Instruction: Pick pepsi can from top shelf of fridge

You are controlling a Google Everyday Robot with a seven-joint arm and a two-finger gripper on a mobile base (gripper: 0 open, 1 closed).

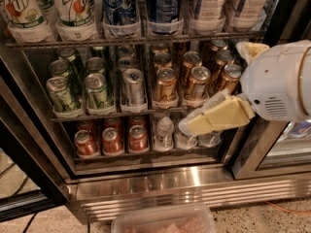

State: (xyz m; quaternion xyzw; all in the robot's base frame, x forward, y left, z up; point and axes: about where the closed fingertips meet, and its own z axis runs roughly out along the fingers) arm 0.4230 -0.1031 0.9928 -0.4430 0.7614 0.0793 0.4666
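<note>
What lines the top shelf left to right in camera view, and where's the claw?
Two green-labelled 7UP bottles, tall dark-blue pepsi can, second blue can, two pale bottles. Cream claw hangs lower right, by the gold cans.

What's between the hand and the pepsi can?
Camera view: gold cans and the top shelf's rail separate the hand, lower right, from the pepsi can.

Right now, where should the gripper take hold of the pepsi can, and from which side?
Grip the pepsi can around its upright body above the top shelf front rail, coming from the front; a 7UP bottle and a blue can flank it. The gripper hangs lower right, by the gold cans.
</note>
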